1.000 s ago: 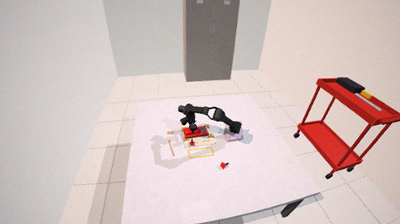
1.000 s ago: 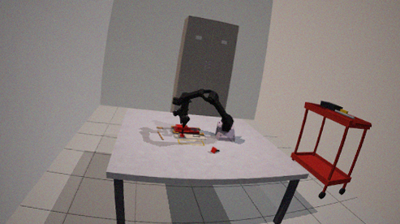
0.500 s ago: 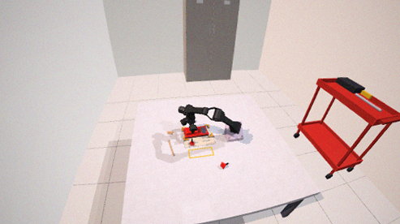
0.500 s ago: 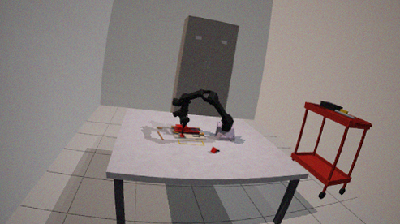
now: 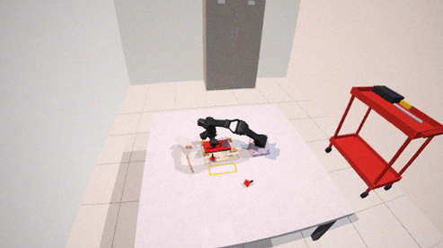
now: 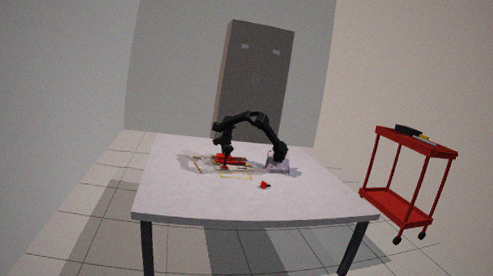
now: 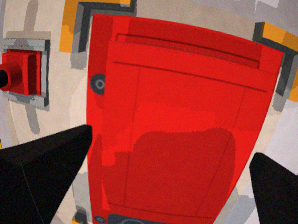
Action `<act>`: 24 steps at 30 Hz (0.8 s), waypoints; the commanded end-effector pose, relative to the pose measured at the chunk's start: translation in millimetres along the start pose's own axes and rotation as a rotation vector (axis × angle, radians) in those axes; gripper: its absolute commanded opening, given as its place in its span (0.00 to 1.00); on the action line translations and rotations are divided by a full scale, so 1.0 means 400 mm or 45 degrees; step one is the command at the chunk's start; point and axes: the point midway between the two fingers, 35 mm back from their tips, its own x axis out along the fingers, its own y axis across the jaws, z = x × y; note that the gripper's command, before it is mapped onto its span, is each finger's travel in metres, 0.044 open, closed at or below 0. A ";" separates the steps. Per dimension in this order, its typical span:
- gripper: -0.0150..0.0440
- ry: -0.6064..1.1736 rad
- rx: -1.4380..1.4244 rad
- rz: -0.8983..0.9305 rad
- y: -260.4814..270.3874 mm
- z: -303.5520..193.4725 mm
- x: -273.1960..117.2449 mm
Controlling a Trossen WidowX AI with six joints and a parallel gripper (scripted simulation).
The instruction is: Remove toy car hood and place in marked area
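The toy car (image 5: 209, 150) (image 6: 239, 161) (image 7: 98, 55) is red and lies on a pale base between yellow and grey corner brackets. Its broad red top panel, which looks like the hood (image 7: 175, 107), fills the middle of the wrist view, with a shadow across it. My gripper (image 5: 214, 143) (image 7: 176, 148) is open and empty, low over the car, with one black finger on each side of the red body. Whether a finger touches it cannot be told. The marked area, a yellow outline (image 5: 223, 173) (image 6: 236, 178), lies on the table in front of the base, with nothing in it.
A small red piece with a black knob (image 7: 21, 72) (image 5: 212, 158) stands in a grey square holder beside the car. Another red piece (image 5: 247, 183) (image 6: 265, 185) lies on the table at front right. A thin brown stick (image 5: 189, 163) and a small orange block (image 5: 188, 147) lie left of the car.
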 end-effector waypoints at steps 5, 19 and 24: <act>1.00 -0.003 0.009 0.006 0.001 0.000 0.012; 0.72 0.000 0.000 0.000 0.000 0.000 0.007; 0.50 0.000 0.000 0.000 0.000 0.000 0.003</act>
